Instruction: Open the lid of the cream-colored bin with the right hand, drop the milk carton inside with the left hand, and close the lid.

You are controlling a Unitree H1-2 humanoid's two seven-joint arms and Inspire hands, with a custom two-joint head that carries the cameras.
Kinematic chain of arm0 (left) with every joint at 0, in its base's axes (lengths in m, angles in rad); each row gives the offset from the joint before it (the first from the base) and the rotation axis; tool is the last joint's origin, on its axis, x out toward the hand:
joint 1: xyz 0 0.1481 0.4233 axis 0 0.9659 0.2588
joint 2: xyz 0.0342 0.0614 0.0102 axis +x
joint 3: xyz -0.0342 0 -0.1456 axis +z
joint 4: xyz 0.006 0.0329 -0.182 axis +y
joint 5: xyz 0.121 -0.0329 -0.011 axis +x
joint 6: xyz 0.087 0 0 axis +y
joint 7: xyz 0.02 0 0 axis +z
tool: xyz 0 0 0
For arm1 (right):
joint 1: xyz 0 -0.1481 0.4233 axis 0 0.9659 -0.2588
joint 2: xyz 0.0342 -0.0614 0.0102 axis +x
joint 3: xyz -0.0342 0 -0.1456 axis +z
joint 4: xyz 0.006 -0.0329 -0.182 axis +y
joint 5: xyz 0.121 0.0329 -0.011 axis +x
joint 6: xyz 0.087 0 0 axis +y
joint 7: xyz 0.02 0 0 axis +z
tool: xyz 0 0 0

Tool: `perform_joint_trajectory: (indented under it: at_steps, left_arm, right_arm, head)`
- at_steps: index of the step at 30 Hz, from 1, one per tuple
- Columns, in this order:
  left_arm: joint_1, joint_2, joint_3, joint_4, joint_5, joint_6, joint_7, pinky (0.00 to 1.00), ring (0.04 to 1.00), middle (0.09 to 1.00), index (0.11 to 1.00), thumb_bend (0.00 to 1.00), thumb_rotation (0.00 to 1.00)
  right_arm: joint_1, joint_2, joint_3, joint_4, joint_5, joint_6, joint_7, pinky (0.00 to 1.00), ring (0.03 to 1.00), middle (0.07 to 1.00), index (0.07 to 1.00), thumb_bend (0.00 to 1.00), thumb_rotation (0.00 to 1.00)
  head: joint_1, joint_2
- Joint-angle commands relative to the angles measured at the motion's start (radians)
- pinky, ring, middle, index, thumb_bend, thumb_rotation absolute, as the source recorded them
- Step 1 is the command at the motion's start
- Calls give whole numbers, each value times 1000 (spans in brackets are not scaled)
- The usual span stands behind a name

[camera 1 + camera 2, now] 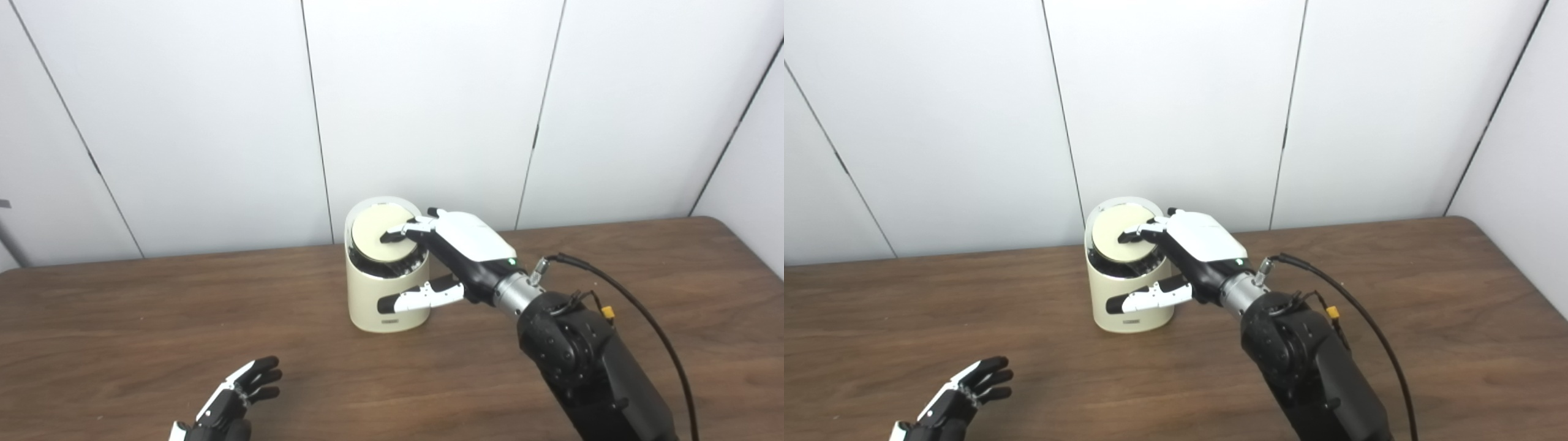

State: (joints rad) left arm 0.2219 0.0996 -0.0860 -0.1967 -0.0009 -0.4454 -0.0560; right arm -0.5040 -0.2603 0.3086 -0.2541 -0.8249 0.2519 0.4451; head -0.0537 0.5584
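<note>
Near the table's (184,318) back edge, my right hand (465,251) rests spread fingers (401,233) on the tilted bin (383,300) lid (376,236), grasping nothing. Left hand (236,398) near the front edge, released, empty.

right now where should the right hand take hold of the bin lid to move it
At the lid's right edge, coming from the right side, where the right hand already reaches its fingers over the lid. The round disc sits tilted in the bin's rim, leaving that edge exposed.

Cream bin (386,294) upright mid-table; lid (381,236) tilted, part-open.
</note>
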Motion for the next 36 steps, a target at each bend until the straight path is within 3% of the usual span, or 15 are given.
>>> perform_joint_trajectory:
  at_steps: [1,7,15,18,32,36]
  left_arm:
    - [27,-75,-13,-1,6,-20,20,731,794,828,835,527,827]
    - [27,-69,-32,-18,16,-13,39,721,790,829,836,532,838]
    - [21,-57,-46,-25,14,-5,51,703,781,830,840,544,836]
    - [20,-56,-48,-25,13,-3,52,702,779,829,841,548,833]
    - [5,-51,-47,7,31,-6,64,701,785,837,843,563,819]
    - [2,-51,-44,15,47,-8,71,701,782,834,840,555,812]
  right_arm:
    - [-11,-12,6,-10,-3,9,22,997,908,817,786,750,751]
    - [-28,-8,41,23,-30,26,48,991,912,834,796,772,742]
    - [-71,-24,149,88,-145,22,127,1000,946,869,823,807,810]
    - [-72,-19,164,120,-161,37,133,1000,949,868,819,818,805]
    - [-27,-26,105,80,-65,-9,57,1000,941,864,819,768,750]
    - [-11,3,68,17,-31,-54,-42,970,889,816,777,756,713]
  head:
    - [-2,4]
    - [0,13]
    - [-2,15]
    - [0,15]
    - [-1,8]
    - [-3,5]
